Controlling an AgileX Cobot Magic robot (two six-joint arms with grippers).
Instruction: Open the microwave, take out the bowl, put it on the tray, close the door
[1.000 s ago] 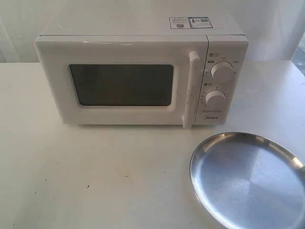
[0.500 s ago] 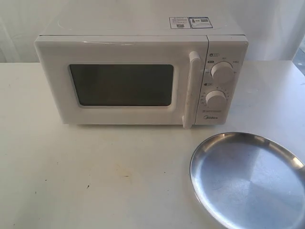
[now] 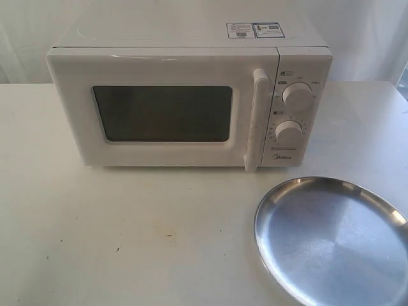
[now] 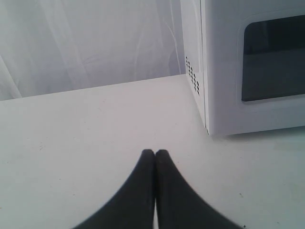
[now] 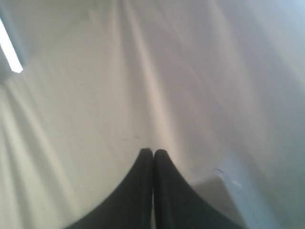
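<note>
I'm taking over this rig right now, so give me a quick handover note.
The left gripper is shut, empty, by the vented side of the microwave. The right gripper is shut, empty, facing a white curtain. The door is shut; the bowl is not visible through the dark window. The tray sits empty on the table. Done: nothing. Left: every step.

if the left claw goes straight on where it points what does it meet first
Likely the white curtain behind the table; the left claw aims beside the microwave, though depth is unclear.
</note>
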